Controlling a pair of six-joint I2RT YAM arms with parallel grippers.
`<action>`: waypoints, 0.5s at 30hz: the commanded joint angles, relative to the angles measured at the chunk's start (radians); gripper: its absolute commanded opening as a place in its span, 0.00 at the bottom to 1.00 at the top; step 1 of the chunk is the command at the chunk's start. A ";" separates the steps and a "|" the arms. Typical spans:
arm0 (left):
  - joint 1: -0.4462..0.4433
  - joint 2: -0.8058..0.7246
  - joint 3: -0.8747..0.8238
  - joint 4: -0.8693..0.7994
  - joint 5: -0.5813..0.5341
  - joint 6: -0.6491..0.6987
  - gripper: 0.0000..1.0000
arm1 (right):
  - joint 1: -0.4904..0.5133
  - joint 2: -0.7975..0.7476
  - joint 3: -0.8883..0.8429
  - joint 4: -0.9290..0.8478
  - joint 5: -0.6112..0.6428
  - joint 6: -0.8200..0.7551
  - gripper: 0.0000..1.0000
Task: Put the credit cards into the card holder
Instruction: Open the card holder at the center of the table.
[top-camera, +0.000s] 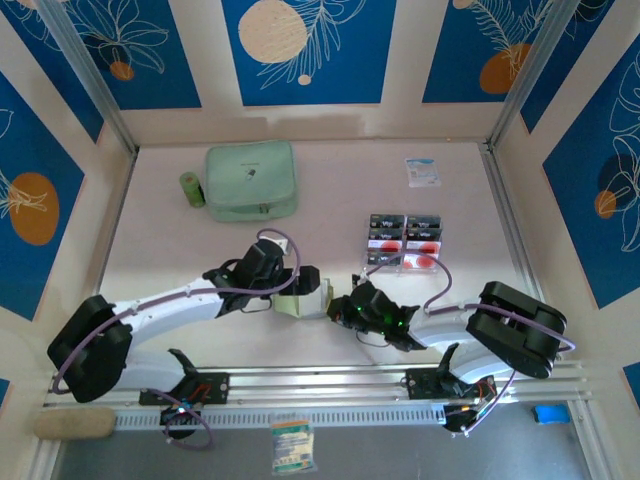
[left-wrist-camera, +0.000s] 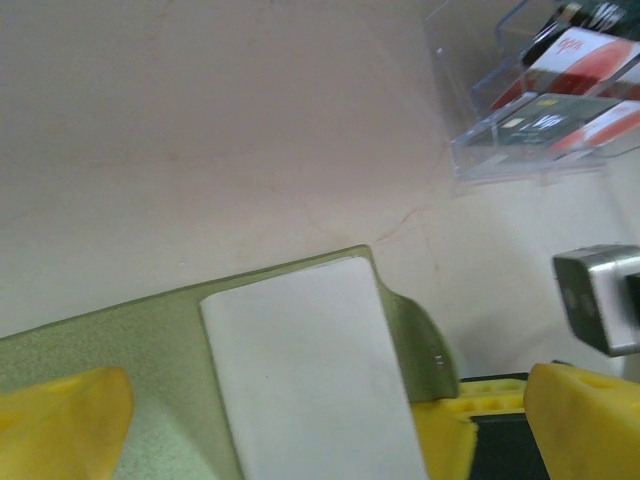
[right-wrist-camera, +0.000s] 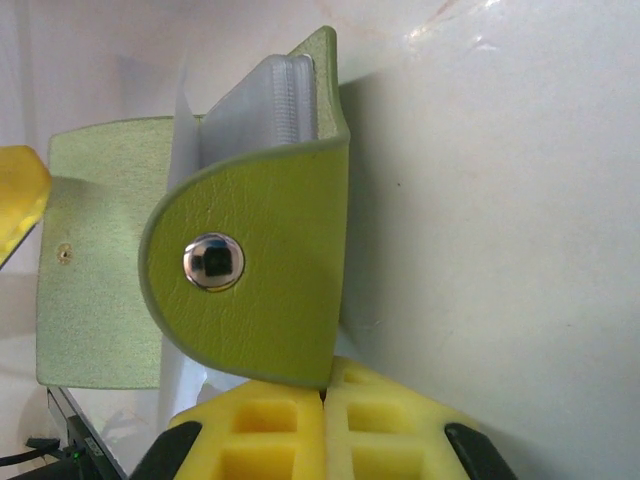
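Blue-and-cream patterned walls box in a pale table. From above, the card holder sits near the front edge, between the 2 grippers. The credit cards stand in a clear rack just behind the right arm. A mint zip case lies well back.

The right wrist view adds the grip. The right gripper has its yellow pads pressed together on the edge of the snap flap, button facing the camera, with clear sleeves fanned behind.

The left wrist view shows the left gripper with fingers spread wide. The holder's pale inside lies between them, and the racked cards are beyond.
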 joint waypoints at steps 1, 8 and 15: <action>0.007 0.009 -0.020 -0.034 -0.047 0.073 1.00 | -0.024 -0.062 0.025 -0.076 -0.014 -0.040 0.15; 0.007 0.007 -0.025 -0.031 -0.059 0.093 1.00 | -0.089 -0.281 0.033 -0.306 -0.023 -0.102 0.31; 0.007 0.017 -0.024 -0.028 -0.071 0.112 1.00 | -0.131 -0.386 0.070 -0.413 -0.054 -0.155 0.20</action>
